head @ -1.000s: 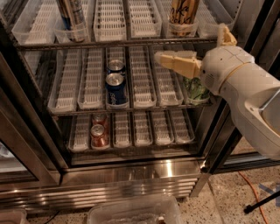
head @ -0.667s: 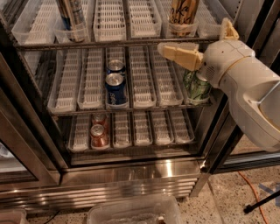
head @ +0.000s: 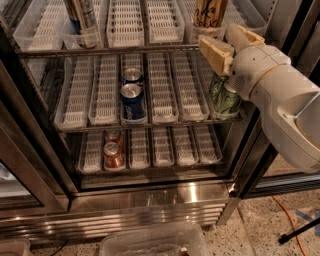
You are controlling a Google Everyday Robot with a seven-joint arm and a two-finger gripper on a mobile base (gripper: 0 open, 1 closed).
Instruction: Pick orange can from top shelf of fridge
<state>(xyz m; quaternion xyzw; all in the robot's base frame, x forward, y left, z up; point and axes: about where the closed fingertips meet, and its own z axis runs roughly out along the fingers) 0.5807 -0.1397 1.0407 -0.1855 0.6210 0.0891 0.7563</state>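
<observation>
The orange can [head: 210,12] stands upright in a white tray at the right of the top shelf [head: 125,49] of the fridge [head: 150,197]; its top is cut off by the frame edge. It has a coppery gold body with dark script. My gripper [head: 228,43] is open, its tan fingers [head: 215,54] spread just below and to the right of the can, at the shelf's front edge. The white arm reaches in from the right. The gripper holds nothing.
A tall slim silver-blue can [head: 82,19] stands at the top shelf's left. Two blue cans [head: 133,101] sit on the middle shelf, a green can [head: 224,99] behind my wrist, red cans [head: 113,155] below. A plastic bin [head: 150,242] and an orange cable [head: 286,216] lie on the floor.
My gripper has stayed at about the same height and turned its fingers more upward, at the front edge of the top shelf just under the orange can.
</observation>
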